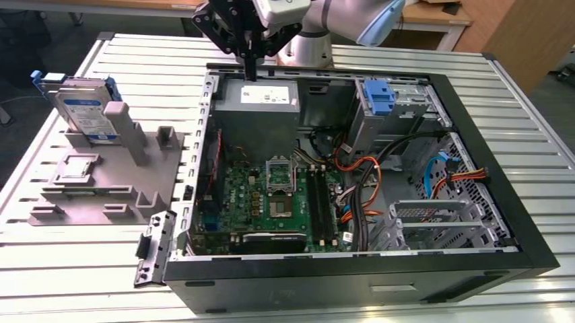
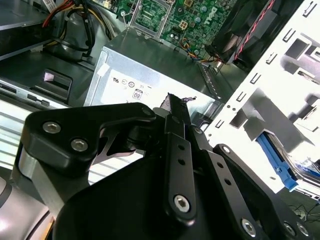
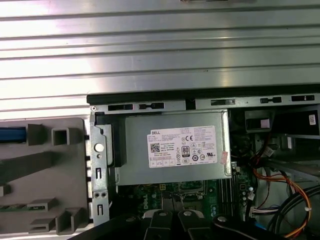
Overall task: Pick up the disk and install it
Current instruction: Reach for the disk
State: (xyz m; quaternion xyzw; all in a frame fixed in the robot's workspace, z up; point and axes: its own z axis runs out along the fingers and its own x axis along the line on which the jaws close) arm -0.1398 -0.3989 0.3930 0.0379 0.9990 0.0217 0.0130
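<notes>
My end effector (image 1: 252, 75) is pinched shut, empty, above the power supply (image 1: 256, 101); the disk (image 1: 83, 111) looks stiff and fragile, so I'd grip its railed sides.

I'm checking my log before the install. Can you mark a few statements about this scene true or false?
1. The disk stands on the grey fixture, outside the computer case. True.
2. The end effector grips the disk. False: it hangs shut and empty over the power supply.
3. The motherboard lies exposed. True.
4. The grey fixture sits at the exterior view's right of the computer case. False: it sits at its left.
</notes>
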